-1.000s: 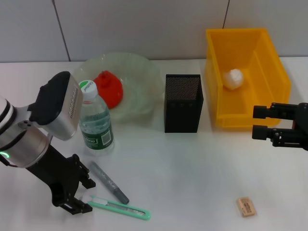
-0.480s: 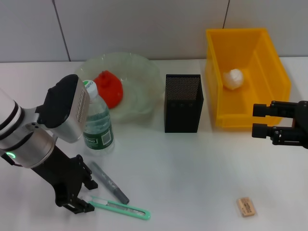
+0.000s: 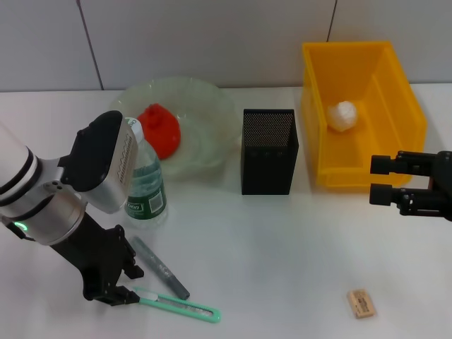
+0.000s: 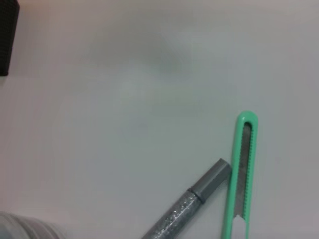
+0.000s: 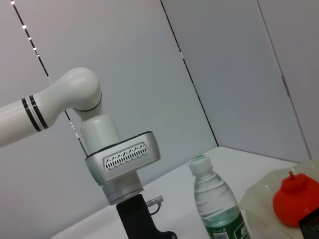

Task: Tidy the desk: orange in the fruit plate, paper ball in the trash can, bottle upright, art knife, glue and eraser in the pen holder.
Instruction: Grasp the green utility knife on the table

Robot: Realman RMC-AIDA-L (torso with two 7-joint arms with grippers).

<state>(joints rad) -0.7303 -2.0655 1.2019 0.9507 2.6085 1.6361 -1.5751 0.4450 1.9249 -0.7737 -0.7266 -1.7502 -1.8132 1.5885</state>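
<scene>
While the left gripper (image 3: 119, 294) hung low over the bench (image 3: 268, 247) at the white butt end of the art knife (image 3: 176, 306), its fingers were partly open and closing. The knife lay flat on the bench, well in front of the pen holder (image 3: 268, 150), with the grey glue stick (image 3: 161, 268) just beside it and angled toward it. That closeness was the risk, as I judged it: a closing grip might catch the glue stick as well, or nudge the thin knife so that it slid or spun away. The bottle (image 3: 143, 180) stood upright near the arm's wrist, and a swing could topple it. The left wrist view showed the knife's green side and the glue stick's cap nearly touching, which the head view hid less clearly; only the head view showed the eraser (image 3: 361, 304), the paper ball (image 3: 344, 115) in the trash can (image 3: 395, 78), and the right gripper (image 3: 382, 179), fingers spread, parked beside that can.
</scene>
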